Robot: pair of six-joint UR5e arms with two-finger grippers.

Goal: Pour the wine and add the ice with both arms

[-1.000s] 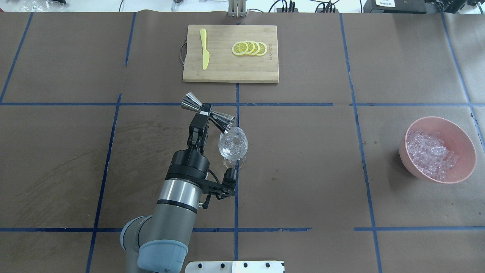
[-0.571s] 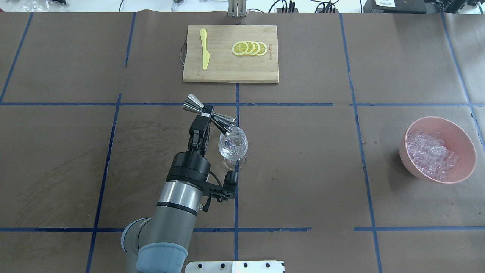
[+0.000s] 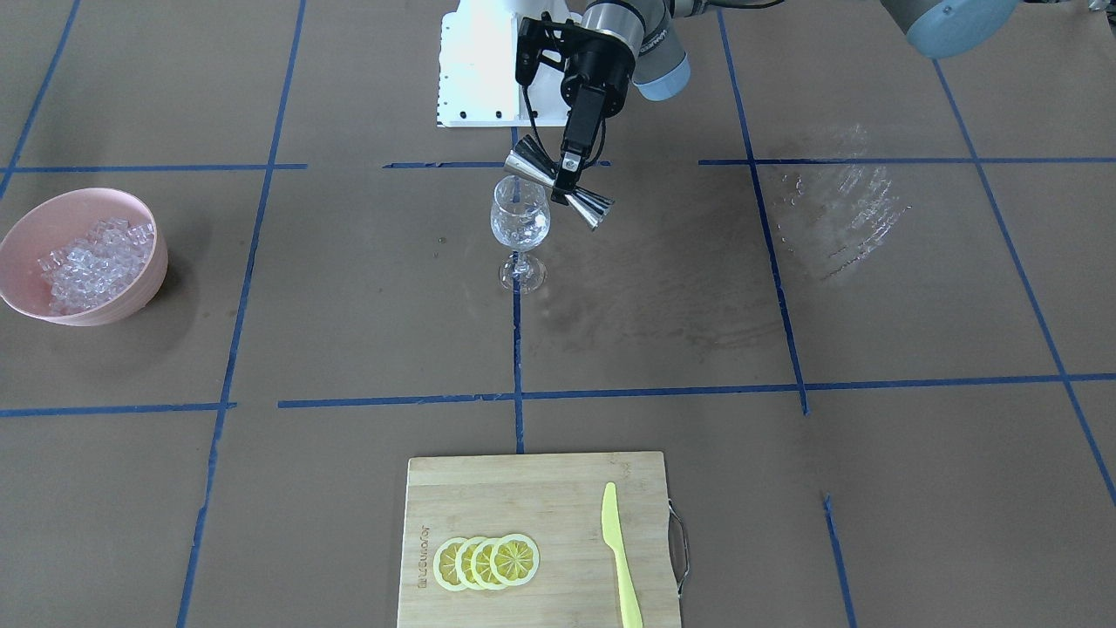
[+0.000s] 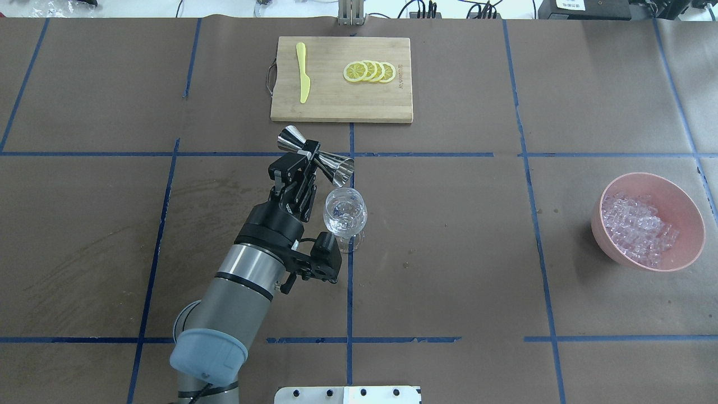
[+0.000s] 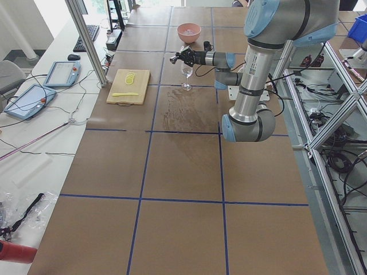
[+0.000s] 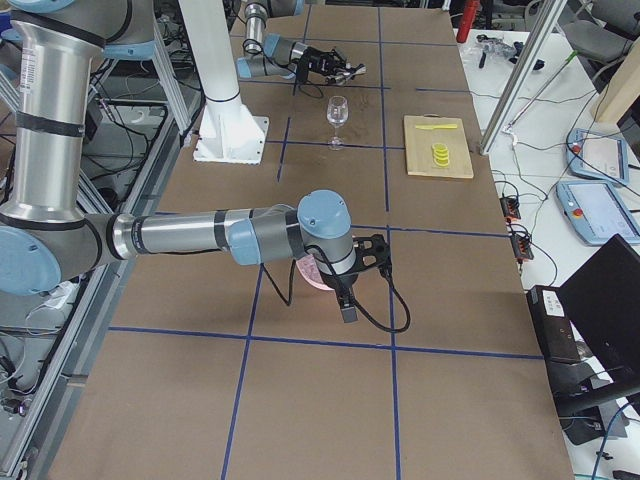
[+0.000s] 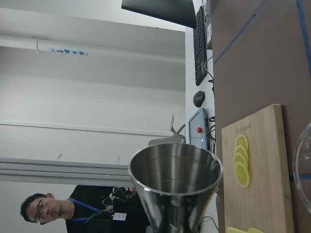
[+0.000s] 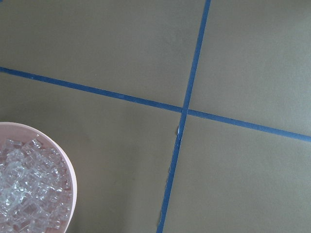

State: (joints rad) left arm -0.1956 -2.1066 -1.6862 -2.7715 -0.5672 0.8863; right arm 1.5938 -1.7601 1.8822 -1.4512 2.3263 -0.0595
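The left claw (image 4: 307, 160) is clamping a tilted jigger (image 4: 336, 166) just beside the wine glass (image 4: 346, 210), risking toppling it if swinging low, while the ice (image 4: 636, 227) is lying in a bowl (image 4: 693, 244) well right of the glass and the right claw (image 6: 368, 255) is empty but showing too little to tell whether it is open.

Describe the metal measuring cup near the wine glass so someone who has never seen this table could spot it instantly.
On the brown table, find the bamboo cutting board, then the clear stemmed wine glass nearer the robot. By the glass's rim, the left arm's black tool holds the shiny steel double-cone jigger tilted in the air; it is the only mirror-bright hourglass shape there.
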